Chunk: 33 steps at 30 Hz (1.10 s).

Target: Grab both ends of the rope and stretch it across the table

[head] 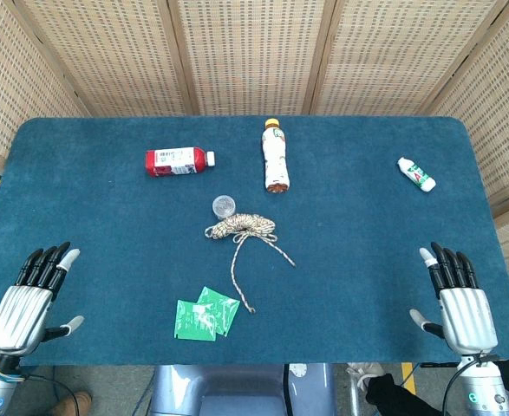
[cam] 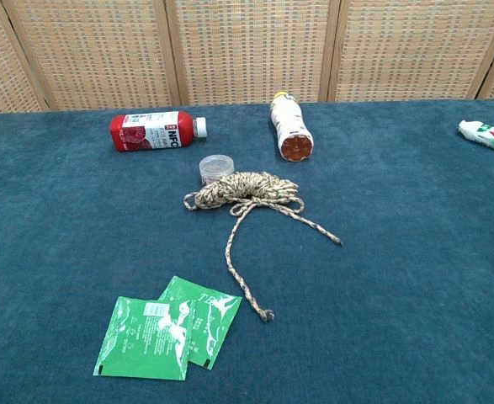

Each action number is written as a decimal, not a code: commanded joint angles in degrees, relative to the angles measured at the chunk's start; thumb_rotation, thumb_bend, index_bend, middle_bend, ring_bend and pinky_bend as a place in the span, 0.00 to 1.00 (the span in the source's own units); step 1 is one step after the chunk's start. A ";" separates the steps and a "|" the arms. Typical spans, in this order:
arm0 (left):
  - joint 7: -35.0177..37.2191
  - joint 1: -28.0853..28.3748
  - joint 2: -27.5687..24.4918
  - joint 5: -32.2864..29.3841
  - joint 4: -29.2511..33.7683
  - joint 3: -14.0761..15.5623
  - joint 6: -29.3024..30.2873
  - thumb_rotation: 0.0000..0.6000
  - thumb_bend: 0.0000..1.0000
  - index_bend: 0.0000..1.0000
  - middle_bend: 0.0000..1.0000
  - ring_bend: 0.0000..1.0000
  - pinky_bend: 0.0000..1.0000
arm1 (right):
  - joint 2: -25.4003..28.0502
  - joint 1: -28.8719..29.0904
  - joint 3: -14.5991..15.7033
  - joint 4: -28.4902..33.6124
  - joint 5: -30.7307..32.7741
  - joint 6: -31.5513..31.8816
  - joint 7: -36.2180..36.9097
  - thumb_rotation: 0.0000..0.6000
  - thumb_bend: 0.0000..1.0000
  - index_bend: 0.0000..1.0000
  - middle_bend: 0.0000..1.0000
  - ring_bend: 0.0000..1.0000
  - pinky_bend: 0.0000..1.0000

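A speckled beige rope (head: 244, 227) (cam: 247, 190) lies bundled in the middle of the blue table. Two loose ends trail toward me: one ends at the front (head: 251, 309) (cam: 266, 316), the other to the right (head: 291, 263) (cam: 337, 241). My left hand (head: 30, 299) hovers above the near left edge, fingers spread, holding nothing. Open and empty as well, my right hand (head: 459, 299) is at the near right edge. Both hands are far from the rope. The chest view shows neither hand.
A red bottle (head: 179, 160) (cam: 156, 130) and an orange-capped bottle (head: 275, 156) (cam: 291, 128) lie behind the rope. A small clear jar (head: 224, 206) (cam: 215, 167) touches the bundle. Two green sachets (head: 205, 315) (cam: 167, 328) lie near the front. A white tube (head: 416, 173) (cam: 487, 137) is far right.
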<state>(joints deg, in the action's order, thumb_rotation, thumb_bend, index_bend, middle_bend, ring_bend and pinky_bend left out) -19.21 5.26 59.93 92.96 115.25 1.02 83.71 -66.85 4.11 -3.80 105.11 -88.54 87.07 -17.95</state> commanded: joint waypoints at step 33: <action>-6.90 3.57 4.73 -8.04 -1.51 -3.01 -4.80 1.00 0.00 0.00 0.00 0.00 0.00 | -20.37 31.00 -12.00 -14.00 38.47 -32.55 -9.18 1.00 0.29 0.45 0.00 0.00 0.00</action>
<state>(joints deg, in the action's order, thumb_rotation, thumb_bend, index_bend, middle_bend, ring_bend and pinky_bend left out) -25.72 8.60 64.46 85.34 113.78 -1.86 79.23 -84.39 32.76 -15.08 93.13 -53.54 54.91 -24.45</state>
